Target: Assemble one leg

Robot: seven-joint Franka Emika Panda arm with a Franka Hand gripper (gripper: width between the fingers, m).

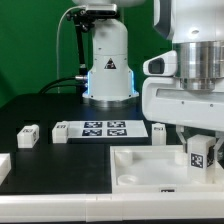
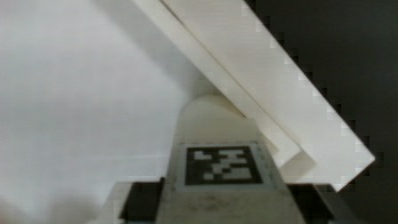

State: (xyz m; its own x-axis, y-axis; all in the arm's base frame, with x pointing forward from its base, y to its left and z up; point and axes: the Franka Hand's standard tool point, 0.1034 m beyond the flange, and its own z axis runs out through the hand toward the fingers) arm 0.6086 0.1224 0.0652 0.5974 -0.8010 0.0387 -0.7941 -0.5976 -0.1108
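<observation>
My gripper [image 1: 204, 163] is at the exterior view's right, shut on a leg [image 1: 203, 151], a small white block with a black-and-white marker. It holds the leg upright over the near right corner of the large white tray [image 1: 140, 172]. In the wrist view the leg [image 2: 222, 150] sits between my dark fingers [image 2: 146, 202], its tip pointing at the tray's inner surface [image 2: 89, 100] close to the raised rim [image 2: 249, 70]. I cannot tell whether the leg touches the tray.
The marker board [image 1: 100, 128] lies on the black table behind the tray. Two loose legs are at the left, another [image 1: 159, 130] beside the marker board's right end. A white part [image 1: 4, 166] shows at the left edge. The robot base [image 1: 107, 62] stands behind.
</observation>
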